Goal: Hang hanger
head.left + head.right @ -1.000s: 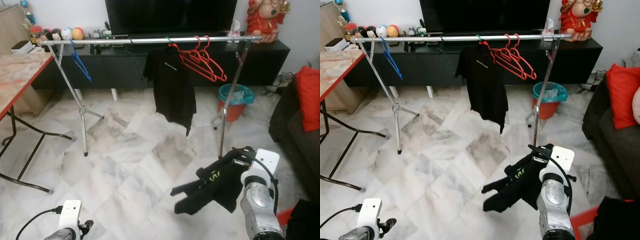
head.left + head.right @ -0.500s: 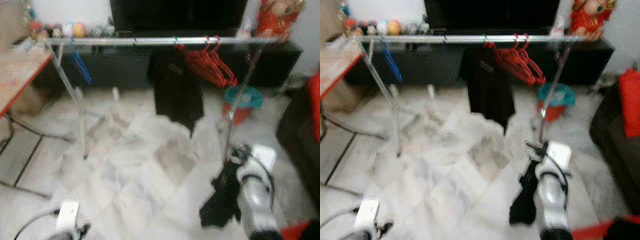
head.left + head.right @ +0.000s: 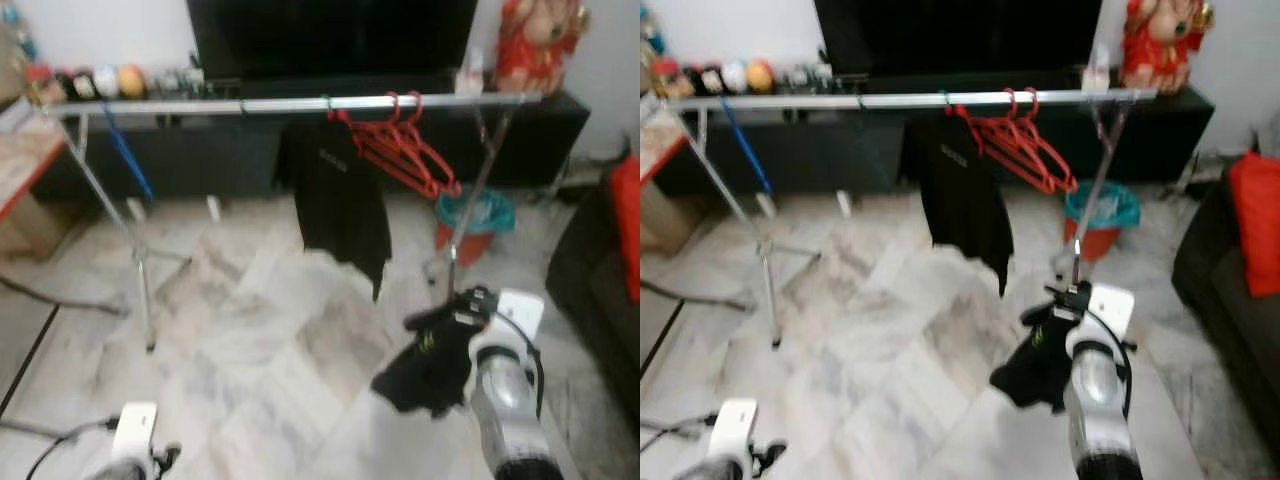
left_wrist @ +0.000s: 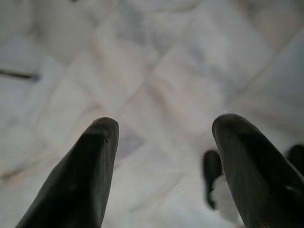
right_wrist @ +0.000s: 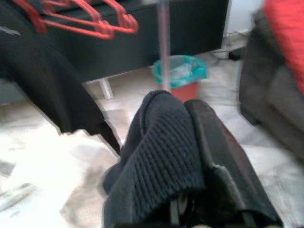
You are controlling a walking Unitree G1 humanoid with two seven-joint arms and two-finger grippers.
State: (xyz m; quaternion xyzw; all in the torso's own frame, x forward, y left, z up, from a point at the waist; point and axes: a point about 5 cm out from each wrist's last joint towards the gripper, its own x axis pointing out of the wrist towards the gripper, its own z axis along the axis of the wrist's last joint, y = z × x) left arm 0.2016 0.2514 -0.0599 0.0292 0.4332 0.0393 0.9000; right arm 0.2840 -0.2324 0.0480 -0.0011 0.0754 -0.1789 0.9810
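Black garment [image 3: 425, 355] is clamped by the right gripper [image 5: 190, 142] over open marble floor [image 3: 250, 330], short of the rail [image 3: 290, 103]; left gripper [image 4: 164, 156] is held wide.

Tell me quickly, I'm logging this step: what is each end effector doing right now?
Left end effector: open, holding nothing, low over the marble floor.
Right end effector: shut on the dark garment, raised facing the clothes rail.
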